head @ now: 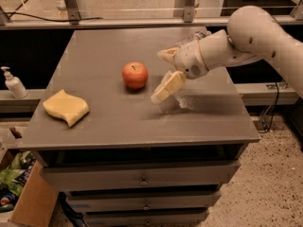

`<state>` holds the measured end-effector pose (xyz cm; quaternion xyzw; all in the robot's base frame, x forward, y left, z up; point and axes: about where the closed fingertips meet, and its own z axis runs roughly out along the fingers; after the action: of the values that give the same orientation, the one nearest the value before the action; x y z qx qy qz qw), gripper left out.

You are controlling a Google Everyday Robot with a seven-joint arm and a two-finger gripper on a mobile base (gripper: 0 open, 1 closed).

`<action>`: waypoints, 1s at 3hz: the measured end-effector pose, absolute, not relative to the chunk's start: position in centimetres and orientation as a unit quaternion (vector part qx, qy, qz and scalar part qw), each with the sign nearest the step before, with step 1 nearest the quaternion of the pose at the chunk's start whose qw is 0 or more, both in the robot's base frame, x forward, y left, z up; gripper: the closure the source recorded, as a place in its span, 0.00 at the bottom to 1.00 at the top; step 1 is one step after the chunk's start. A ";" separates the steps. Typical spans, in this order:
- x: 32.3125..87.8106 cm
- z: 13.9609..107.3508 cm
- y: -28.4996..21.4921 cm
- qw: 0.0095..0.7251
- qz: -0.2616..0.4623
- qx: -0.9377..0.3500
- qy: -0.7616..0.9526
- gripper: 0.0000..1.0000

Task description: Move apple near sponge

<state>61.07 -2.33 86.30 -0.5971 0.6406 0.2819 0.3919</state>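
Hovering gripper (pixel 159 76) beside central apple (pixel 135 74)

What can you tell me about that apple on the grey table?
The apple is round and red-orange, with a yellowish patch and a short stem on top; its skin looks smooth and whole. It sits upright near the middle of the grey table, touching only the tabletop. The sponge lies apart, toward the front left. The open gripper hovers close on the picture's right, not touching it.
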 end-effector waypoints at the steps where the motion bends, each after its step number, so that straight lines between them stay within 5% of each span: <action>1: 62.9 85.2 -0.3 0.399 0.291 -0.591 0.638 0.00; 2: 64.6 84.7 1.7 0.402 0.299 -0.587 0.636 0.00; 3: 65.7 84.2 3.2 0.400 0.306 -0.583 0.637 0.16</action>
<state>65.67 3.21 84.21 -0.5834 0.6373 0.3061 0.3997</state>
